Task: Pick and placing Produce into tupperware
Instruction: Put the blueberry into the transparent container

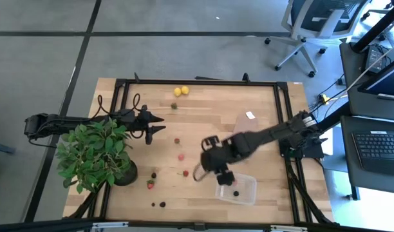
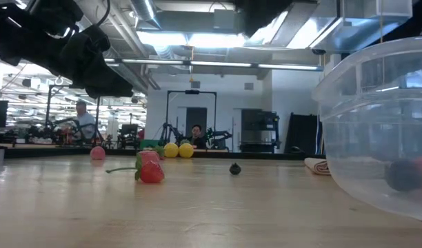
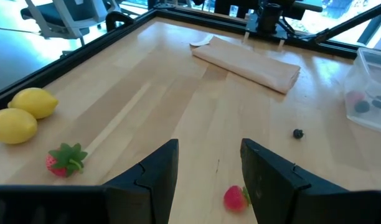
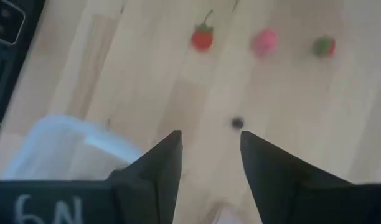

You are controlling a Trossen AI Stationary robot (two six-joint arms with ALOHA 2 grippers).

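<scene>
Right gripper (image 1: 224, 175) is hovering with fingers parted and empty over the far left corner of the small clear plastic rectangular tupperware (image 1: 246, 193); tiny red and dark produce pieces (image 1: 185, 173) are lying scattered on the wooden table (image 1: 261, 109); left gripper (image 1: 159, 124), fingers spread, is waiting beside the leafy potted plant (image 1: 94, 154).

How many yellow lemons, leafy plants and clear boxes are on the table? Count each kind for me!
Yellow lemons: 2
Potted plant: 1
Clear box: 1
Total: 4
</scene>
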